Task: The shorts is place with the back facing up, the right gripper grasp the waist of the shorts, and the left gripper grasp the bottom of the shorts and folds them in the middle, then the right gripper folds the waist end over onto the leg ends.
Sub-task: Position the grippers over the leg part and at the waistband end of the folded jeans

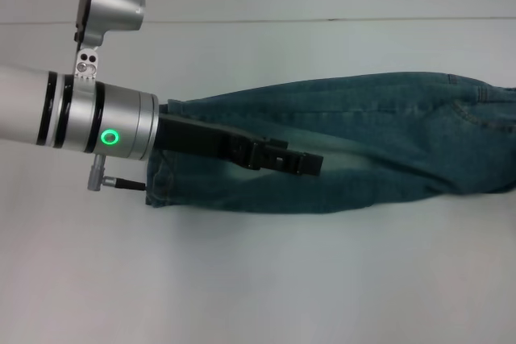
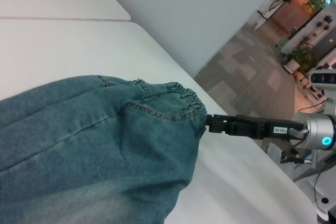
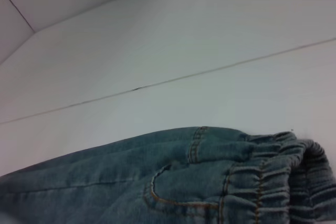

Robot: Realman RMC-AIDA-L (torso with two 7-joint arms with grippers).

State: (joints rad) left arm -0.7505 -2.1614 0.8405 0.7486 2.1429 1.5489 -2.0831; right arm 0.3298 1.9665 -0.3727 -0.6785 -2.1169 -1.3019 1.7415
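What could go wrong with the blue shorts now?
1. The right tool meets only the very edge of the ruffled waist. If it pulls, the band might slip away.
2. The left tool reaches across the middle of the shorts. When it moves, it could snag or drag the cloth and spoil the fold.
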